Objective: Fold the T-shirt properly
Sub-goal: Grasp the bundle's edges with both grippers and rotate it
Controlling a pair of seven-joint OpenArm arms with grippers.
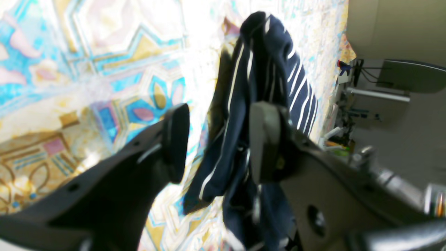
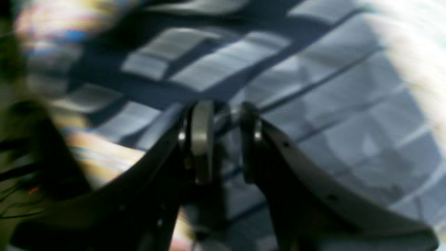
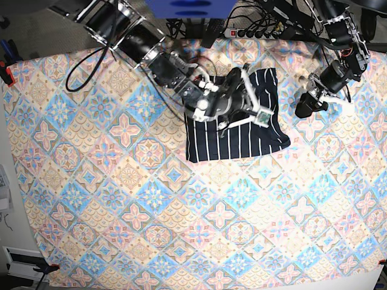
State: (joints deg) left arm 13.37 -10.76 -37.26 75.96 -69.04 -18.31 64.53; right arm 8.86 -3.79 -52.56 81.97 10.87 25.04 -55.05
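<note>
The T-shirt (image 3: pixel 239 130) lies near the far edge of the tablecloth (image 3: pixel 121 199). The right gripper (image 3: pixel 242 99) is part open above it, still empty; the left gripper (image 3: pixel 305 107) hangs open beside it. The right one should pinch a fold and carry it across flat, edges aligned.

A patterned tablecloth (image 3: pixel 151 205) is seen spread flat over the work surface, printed with diamond tiles in pastel blue, pink and orange. A red clamp (image 3: pixel 6 74) is noted at the cloth's left edge, and another red clamp (image 3: pixel 47 267) near the lower left corner. A power strip (image 3: pixel 257 30) with cables is observed along the far edge. In the left wrist view, a desk with a dark monitor (image 1: pixel 411 75) is visible in the background, blurred.
</note>
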